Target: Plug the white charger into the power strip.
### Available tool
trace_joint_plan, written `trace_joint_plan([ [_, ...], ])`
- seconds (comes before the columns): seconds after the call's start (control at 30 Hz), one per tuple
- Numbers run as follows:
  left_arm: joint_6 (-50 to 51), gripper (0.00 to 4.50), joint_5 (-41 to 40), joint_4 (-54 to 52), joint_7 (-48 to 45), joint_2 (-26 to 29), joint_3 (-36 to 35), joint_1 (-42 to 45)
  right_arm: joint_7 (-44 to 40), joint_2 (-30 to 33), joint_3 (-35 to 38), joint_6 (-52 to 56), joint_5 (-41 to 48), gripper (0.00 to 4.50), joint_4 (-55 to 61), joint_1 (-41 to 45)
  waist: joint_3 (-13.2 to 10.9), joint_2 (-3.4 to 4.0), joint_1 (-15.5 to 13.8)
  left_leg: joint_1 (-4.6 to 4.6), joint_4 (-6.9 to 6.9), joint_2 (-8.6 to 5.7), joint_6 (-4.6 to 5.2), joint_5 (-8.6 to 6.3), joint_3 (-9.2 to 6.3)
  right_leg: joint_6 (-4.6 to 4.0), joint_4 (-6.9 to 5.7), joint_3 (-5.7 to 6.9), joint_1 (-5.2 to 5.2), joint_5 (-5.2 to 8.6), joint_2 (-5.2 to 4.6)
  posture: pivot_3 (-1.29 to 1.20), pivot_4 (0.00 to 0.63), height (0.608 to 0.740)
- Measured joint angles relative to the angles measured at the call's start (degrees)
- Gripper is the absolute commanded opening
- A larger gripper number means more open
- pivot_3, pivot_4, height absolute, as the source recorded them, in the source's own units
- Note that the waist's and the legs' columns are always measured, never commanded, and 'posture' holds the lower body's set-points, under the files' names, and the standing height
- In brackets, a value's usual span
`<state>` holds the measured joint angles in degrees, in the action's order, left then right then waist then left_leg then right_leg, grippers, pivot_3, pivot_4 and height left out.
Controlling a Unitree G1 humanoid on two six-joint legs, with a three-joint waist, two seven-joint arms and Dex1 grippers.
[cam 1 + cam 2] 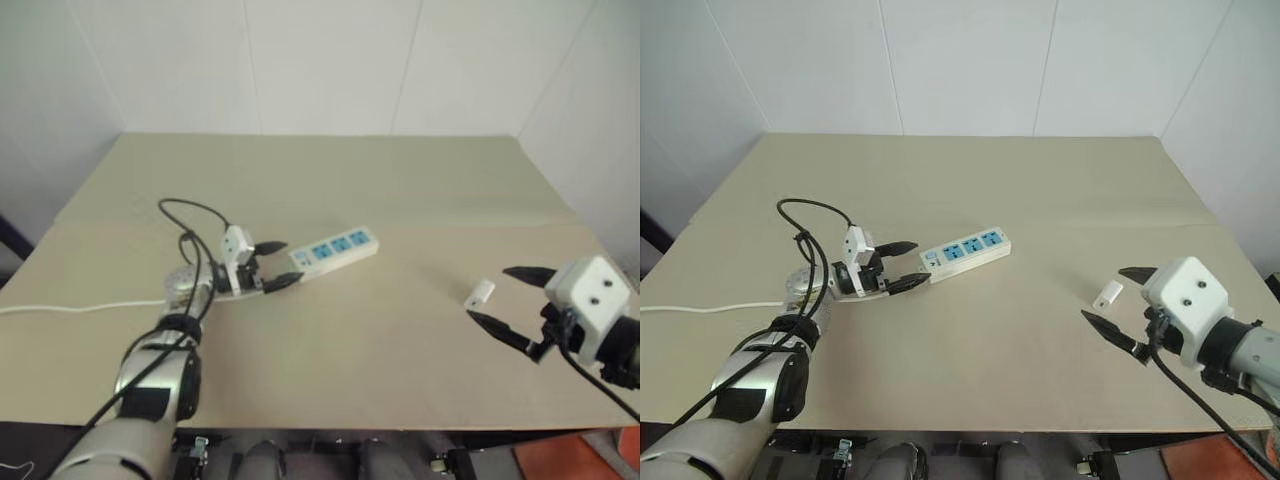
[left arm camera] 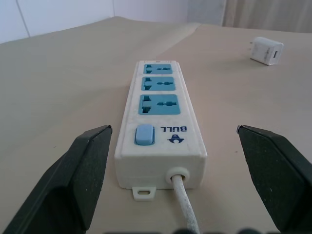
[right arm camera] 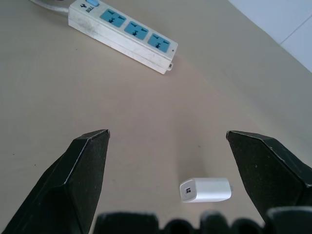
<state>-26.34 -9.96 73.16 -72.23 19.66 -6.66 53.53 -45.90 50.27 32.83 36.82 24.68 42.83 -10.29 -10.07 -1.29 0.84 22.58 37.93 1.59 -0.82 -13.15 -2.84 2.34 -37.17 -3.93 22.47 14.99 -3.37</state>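
The power strip [image 1: 335,250], a white bar with three blue sockets, lies flat on the beige table. My left gripper [image 1: 276,264] is open at its switch end, one finger on each side, not touching it; the strip [image 2: 162,124] and its cable show close up between those fingers. The white charger [image 1: 480,293] lies on its side to the right of the strip. My right gripper [image 1: 507,298] stands open just beside the charger [image 3: 205,190], which sits on the table below its fingertips.
The strip's thin white cable [image 1: 70,308] runs off to the table's left edge. A black cable [image 1: 190,215] loops above my left wrist. White walls close the table [image 1: 330,180] at the back and on the right.
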Motion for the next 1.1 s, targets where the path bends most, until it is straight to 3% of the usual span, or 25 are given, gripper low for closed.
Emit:
trace_joint_plan([
  [0.2,-0.95,4.46,5.36,2.06,6.53,-1.22,1.38,2.20,1.11,-0.52,-0.35,1.08,0.40,4.50,1.85,-2.01,0.01,0.00,-0.02,0.00,0.00,-0.01,0.00,0.00,0.00,0.01,0.02,0.00,-0.01,0.00,0.00,0.00,0.150,0.740],
  [0.6,3.85,4.46,7.56,3.83,11.04,-4.31,0.49,2.48,4.38,-1.80,-1.06,1.15,-0.94,4.50,2.14,-3.58,0.01,-0.01,0.01,-0.02,0.00,-0.02,0.00,0.00,0.00,0.01,0.00,0.00,-0.02,0.00,0.00,0.00,0.150,0.740],
  [1.1,2.38,4.46,10.85,3.80,9.09,-4.38,1.64,2.53,7.02,-2.63,-3.25,0.97,-4.26,4.50,1.39,-4.15,0.03,-0.02,0.00,-0.11,0.00,-0.03,0.00,0.00,0.00,0.02,0.02,0.00,-0.13,0.01,-0.01,0.00,0.150,0.740],
])
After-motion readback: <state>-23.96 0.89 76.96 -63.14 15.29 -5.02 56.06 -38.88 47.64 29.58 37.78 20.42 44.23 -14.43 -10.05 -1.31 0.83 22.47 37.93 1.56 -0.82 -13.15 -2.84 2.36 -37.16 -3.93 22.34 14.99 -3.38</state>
